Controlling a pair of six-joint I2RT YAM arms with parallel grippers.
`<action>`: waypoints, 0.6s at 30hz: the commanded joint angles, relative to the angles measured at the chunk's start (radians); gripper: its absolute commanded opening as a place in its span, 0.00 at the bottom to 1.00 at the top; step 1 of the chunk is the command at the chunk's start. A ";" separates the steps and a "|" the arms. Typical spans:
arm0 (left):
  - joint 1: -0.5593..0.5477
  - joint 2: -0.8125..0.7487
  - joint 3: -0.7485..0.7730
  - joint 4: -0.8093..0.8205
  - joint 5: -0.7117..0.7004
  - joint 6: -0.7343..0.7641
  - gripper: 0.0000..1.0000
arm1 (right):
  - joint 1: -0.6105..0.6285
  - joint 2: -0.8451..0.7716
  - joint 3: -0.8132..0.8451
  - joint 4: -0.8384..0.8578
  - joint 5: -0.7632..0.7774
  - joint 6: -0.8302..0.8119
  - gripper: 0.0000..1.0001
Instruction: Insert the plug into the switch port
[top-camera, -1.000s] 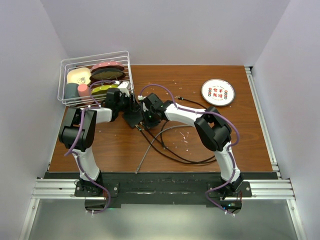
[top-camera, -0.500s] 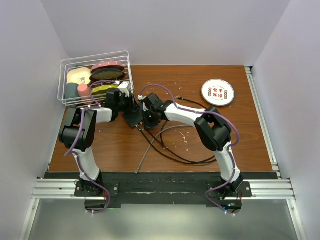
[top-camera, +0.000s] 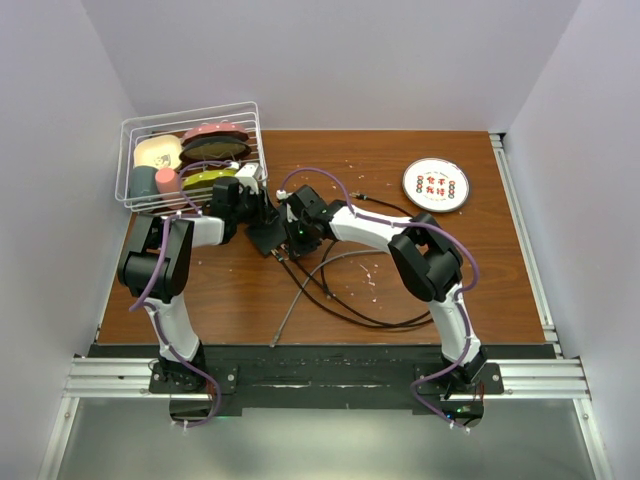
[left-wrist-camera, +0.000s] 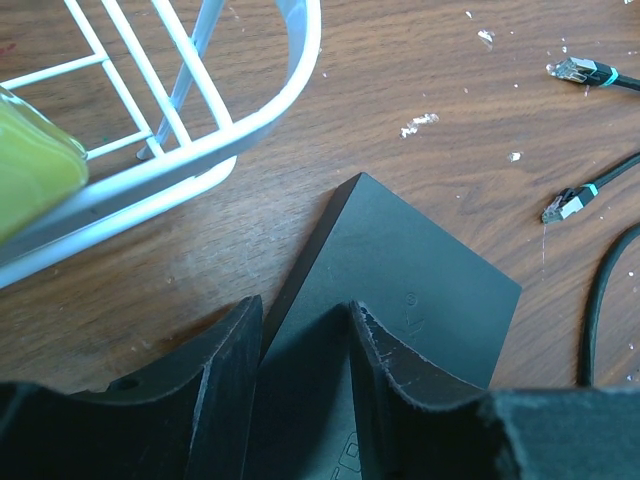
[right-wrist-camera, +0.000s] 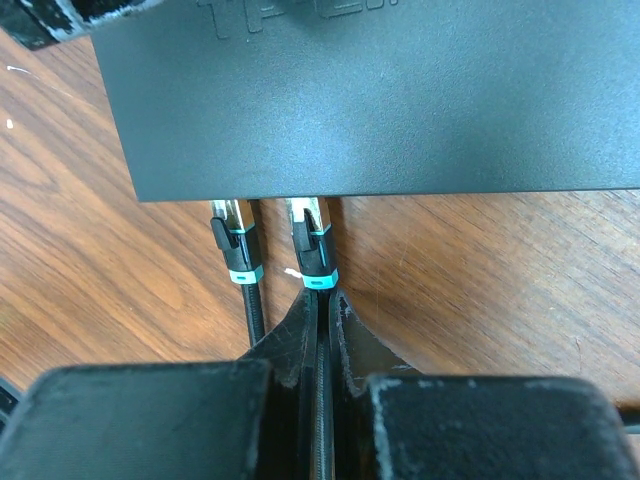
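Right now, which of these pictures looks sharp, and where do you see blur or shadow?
Top view: even, soft light, no glare on the table, everything small but clear. Left wrist: the basket rim near the lens is soft, a loose plug crisper. Right wrist: the plug and wood grain are sharp, the box has a dull sheen, the right tool is dark.

Left arm (top-camera: 165, 262), right arm (top-camera: 425, 258) folded inward, wrists close together. Left end effector (left-wrist-camera: 302, 312) fingers apart. Right end effector (right-wrist-camera: 322, 300) fingers pressed together.
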 joint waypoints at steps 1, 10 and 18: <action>-0.034 0.056 -0.070 -0.232 0.124 -0.053 0.37 | -0.032 0.029 0.085 0.212 0.074 0.022 0.00; -0.043 0.059 -0.078 -0.229 0.137 -0.052 0.32 | -0.041 0.055 0.118 0.244 0.103 0.082 0.00; -0.050 0.068 -0.082 -0.230 0.155 -0.052 0.26 | -0.041 0.058 0.112 0.288 0.163 0.149 0.00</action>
